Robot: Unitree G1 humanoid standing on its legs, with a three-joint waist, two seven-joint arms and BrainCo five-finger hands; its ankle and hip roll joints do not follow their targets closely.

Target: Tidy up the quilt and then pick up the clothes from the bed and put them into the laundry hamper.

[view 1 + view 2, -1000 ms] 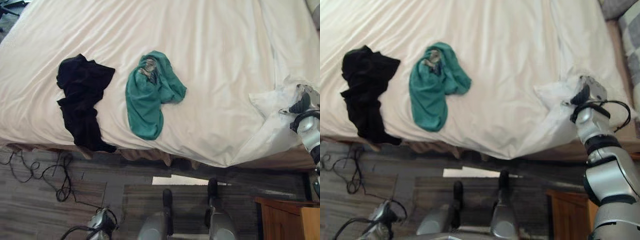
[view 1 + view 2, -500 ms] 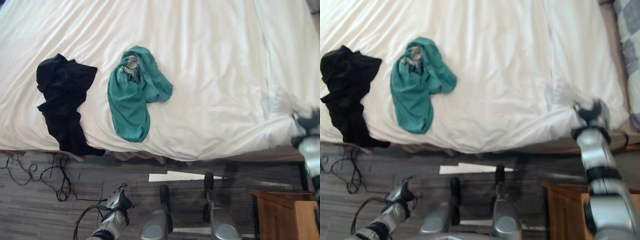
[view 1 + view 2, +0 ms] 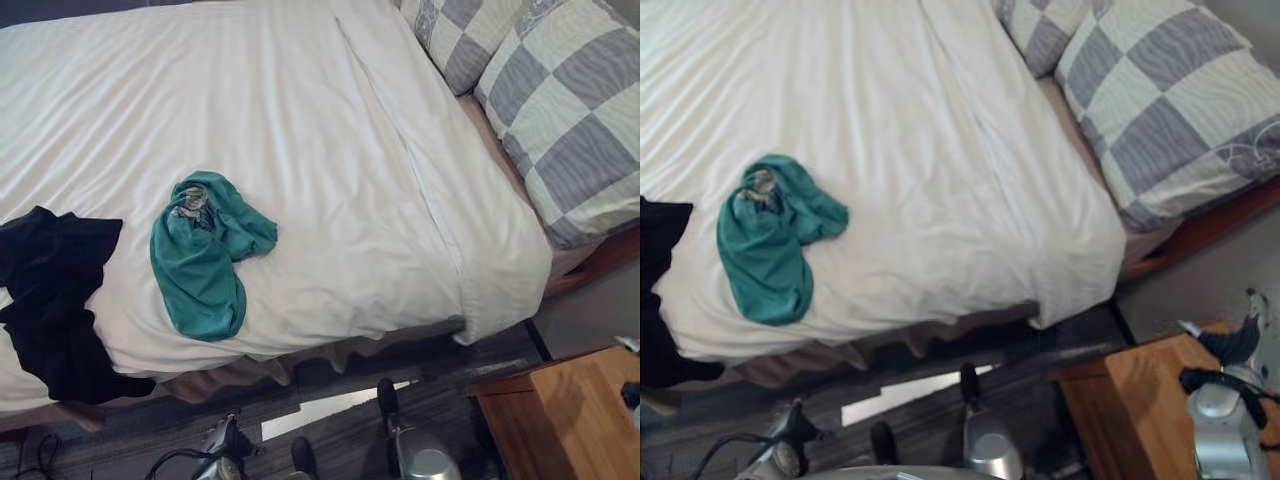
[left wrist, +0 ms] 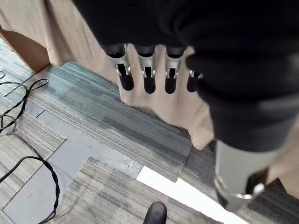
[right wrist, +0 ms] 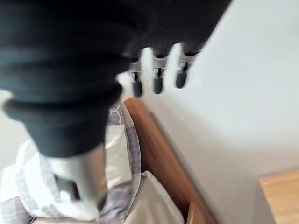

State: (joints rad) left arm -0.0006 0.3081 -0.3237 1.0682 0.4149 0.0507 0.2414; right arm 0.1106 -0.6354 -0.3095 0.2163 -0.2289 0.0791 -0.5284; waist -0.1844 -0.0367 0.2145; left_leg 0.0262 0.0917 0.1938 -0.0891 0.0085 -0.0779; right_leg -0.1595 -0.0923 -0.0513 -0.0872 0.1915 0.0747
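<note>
right hand (image 3: 1225, 365) hangs empty at the lower right of the right eye view over a wooden nightstand (image 3: 1130, 400), fingers loose and straight, and the left hand (image 4: 154, 70) is low by the floor at the bed's edge, fingers straight, holding nothing. quilt (image 3: 300, 130) lies spread out up to the checked pillows (image 3: 560, 110), but still has wrinkles and a long fold near them. green garment (image 3: 205, 250) at center left and black garment (image 3: 55, 300) at far left are on the bed, neither picked up; can't spot a hamper.

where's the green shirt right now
The green shirt lies crumpled on the white quilt near the bed's front edge, on the robot's left in both eye views. The black garment lies just left of it, draped over the edge.
</note>
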